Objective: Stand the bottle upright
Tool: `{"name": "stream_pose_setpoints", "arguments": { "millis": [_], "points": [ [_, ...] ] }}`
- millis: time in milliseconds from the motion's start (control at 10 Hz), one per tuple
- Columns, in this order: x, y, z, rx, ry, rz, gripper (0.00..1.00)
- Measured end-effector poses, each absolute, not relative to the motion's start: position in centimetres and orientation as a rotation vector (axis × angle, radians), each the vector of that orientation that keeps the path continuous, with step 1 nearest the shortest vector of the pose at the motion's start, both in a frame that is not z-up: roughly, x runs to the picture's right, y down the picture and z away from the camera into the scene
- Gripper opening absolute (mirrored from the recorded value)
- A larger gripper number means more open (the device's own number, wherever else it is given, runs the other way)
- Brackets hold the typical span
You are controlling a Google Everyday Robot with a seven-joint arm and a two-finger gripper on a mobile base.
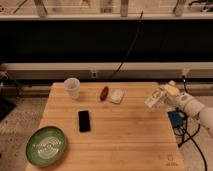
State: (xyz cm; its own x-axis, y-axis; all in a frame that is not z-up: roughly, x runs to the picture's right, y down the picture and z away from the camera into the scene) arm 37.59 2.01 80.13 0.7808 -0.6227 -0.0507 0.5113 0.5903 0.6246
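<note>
The table [130, 135] is matt pale wood, the green plate [46, 146] glossy. At the table's right edge, the smooth white gripper [162, 95] clasps the translucent plastic bottle [152, 101].

Dim warm light; pincer [161, 96] pale at table's [125, 136] right edge.

Table [130, 130]: cup [72, 88], phone [84, 121], plate [46, 146]; jaws right

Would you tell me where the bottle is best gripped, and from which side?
Probably around its mid-body, from the picture's right: the bottle is held tilted above the right edge of the table, and the end effector already has it from that side.
</note>
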Motion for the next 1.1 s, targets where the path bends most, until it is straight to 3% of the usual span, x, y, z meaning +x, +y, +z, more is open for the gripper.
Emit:
{"name": "stream_pose_setpoints", "arguments": {
  "millis": [1100],
  "points": [
    [36.2,0.8,76.6,0.719,0.002,-0.784,0.00]
  ]
}}
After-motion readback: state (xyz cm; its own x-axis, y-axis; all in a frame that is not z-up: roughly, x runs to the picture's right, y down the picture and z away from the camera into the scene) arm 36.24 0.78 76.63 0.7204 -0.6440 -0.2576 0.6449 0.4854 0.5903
